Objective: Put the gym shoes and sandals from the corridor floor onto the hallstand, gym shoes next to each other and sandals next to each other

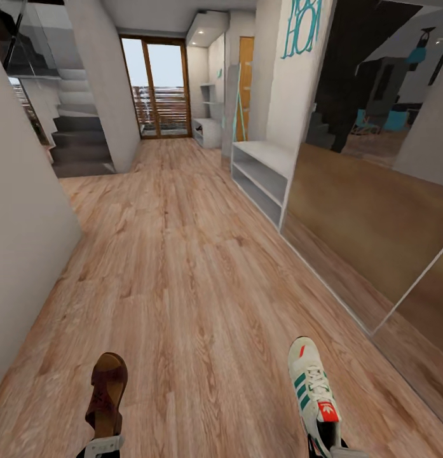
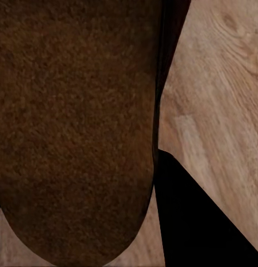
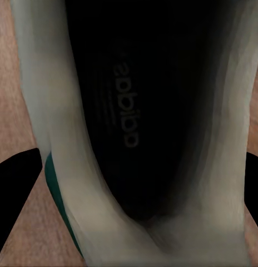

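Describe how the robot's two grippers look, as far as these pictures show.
Little is visible. In the head view the left gripper is a pale grey casing over black, and the right gripper is black with a pale grey edge. In the wrist views the jaws are plain matte black wedges with straight edges.

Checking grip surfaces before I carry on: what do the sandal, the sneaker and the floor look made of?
Sandal: dark brown, matte, grainy footbed, probably leather or suede. Sneaker: smooth cream-white upper, leather-like, green stripes and laces. Floor: light brown wood-grain planks, faint sheen, wood or laminate.
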You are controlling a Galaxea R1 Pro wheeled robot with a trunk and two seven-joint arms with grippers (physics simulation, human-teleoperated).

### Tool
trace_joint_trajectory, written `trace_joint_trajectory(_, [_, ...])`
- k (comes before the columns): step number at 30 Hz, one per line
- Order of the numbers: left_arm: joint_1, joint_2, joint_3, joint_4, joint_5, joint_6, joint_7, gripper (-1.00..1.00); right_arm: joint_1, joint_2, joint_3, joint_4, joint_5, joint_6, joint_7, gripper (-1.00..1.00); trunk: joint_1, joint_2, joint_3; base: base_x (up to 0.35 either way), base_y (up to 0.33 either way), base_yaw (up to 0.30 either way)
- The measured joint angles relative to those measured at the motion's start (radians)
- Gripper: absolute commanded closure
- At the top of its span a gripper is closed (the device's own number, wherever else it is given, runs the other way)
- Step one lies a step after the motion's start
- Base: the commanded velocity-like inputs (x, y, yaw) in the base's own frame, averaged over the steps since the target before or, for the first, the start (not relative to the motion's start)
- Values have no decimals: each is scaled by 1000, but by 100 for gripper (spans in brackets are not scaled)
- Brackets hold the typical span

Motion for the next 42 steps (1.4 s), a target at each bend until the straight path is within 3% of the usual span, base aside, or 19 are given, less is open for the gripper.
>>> trace_joint_trajectory(29, [0, 0, 1, 0, 0, 0, 0, 100, 0, 0, 0, -1, 0, 0, 0, 100, 0, 0, 22, 339, 0, 255])
trace_joint_trajectory(42, [0, 0, 1, 1, 0, 0, 0, 100, 0, 0, 0, -1, 0, 0, 0, 100, 0, 0, 34, 338, 0, 119])
